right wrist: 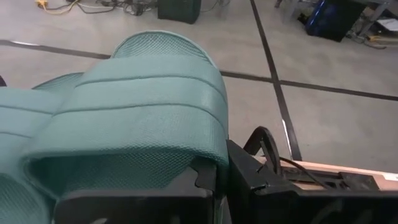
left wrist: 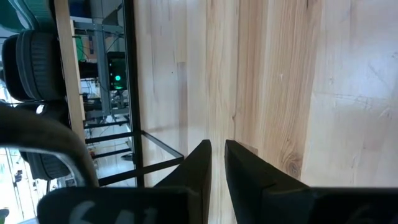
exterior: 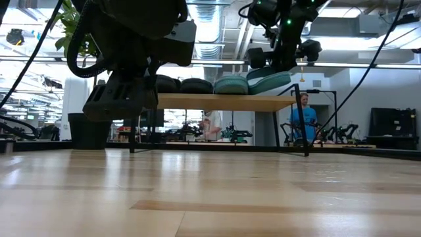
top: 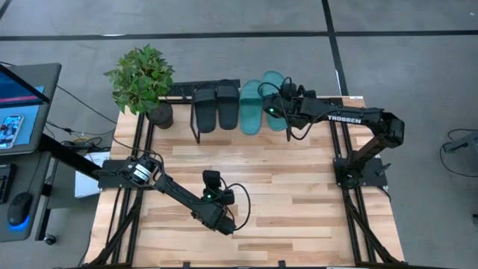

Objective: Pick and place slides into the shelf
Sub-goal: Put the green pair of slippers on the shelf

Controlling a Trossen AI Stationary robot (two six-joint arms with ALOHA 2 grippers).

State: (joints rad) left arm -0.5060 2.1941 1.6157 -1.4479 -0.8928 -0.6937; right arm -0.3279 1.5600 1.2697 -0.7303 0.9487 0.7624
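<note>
The shelf (top: 196, 128) (exterior: 223, 102) stands at the table's far edge. Two black slides (top: 216, 107) (exterior: 181, 84) and one teal slide (top: 251, 107) (exterior: 230, 84) lie side by side on its plank top. The second teal slide (top: 275, 84) (exterior: 270, 80) (right wrist: 143, 106) is at the shelf's right end, tilted, with my right gripper (top: 281, 107) (right wrist: 221, 180) shut on it. My left gripper (top: 211, 178) (left wrist: 217, 163) hangs shut over the middle of the table, holding nothing; in the low view it shows large on the picture's left. My right gripper pinches the teal slide between its two fingers at the right-hand side of the broad strap (right wrist: 211, 155), where the strap meets the sole. It comes from the table's right, slanting down. The slide is tilted: its right side is raised, its left side sits low by the other teal slide.
A potted plant (top: 142, 78) (exterior: 85, 128) stands at the table's far left corner beside the shelf. The bare wooden tabletop (top: 299, 202) stretches between shelf and near edge. A desk with a screen (top: 22, 97) is left of the table. A person (exterior: 304, 115) stands in the room behind.
</note>
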